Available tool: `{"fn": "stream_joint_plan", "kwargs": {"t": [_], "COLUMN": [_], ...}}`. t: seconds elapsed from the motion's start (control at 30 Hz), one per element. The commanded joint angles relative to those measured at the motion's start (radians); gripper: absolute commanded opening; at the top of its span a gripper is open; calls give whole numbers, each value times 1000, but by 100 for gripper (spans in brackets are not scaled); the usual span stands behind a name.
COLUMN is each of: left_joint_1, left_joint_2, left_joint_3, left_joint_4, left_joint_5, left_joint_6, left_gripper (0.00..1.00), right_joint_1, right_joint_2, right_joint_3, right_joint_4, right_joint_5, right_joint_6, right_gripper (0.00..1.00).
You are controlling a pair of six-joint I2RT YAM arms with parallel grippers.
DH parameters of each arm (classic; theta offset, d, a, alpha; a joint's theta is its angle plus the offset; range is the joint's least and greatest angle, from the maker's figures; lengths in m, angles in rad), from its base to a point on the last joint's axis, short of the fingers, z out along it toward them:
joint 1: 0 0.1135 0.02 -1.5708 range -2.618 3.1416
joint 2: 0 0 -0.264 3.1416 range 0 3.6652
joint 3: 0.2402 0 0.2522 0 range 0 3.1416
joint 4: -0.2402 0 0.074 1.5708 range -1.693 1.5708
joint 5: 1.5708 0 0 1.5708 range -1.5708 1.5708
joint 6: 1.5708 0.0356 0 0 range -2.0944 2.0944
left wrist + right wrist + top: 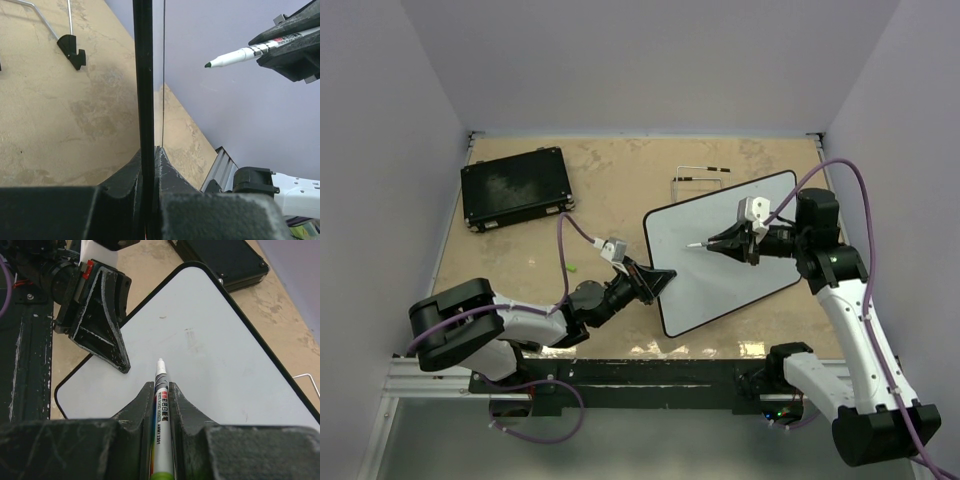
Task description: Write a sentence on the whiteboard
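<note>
whiteboard blank, writing not started | left end effector clamped on its 9 o'clock edge | right end effector pinching marker

Black case in the table's far left corner; wire stand by the far edge; green speck left of centre.
</note>
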Motion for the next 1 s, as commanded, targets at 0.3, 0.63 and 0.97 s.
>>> {"fn": "stream_joint_plan", "kwargs": {"t": [0.3, 0.63, 0.97], "left_joint_1": [-11, -10, -10], "left_joint_2": [26, 23, 22], "left_joint_3": [33, 41, 35], "left_joint_4": [-5, -30, -19], "left_joint_5": [0, 15, 25], "left_joint_6": [34, 48, 46], "left_gripper": [0, 0, 0], "right_joint_1": [97, 111, 109], "right_joint_2": [45, 48, 34], "right_joint_3": [99, 107, 81], "right_joint_4": [148, 183, 163], "right_joint_5": [86, 49, 33], "right_joint_6": [131, 145, 132], "right_gripper": [0, 0, 0]}}
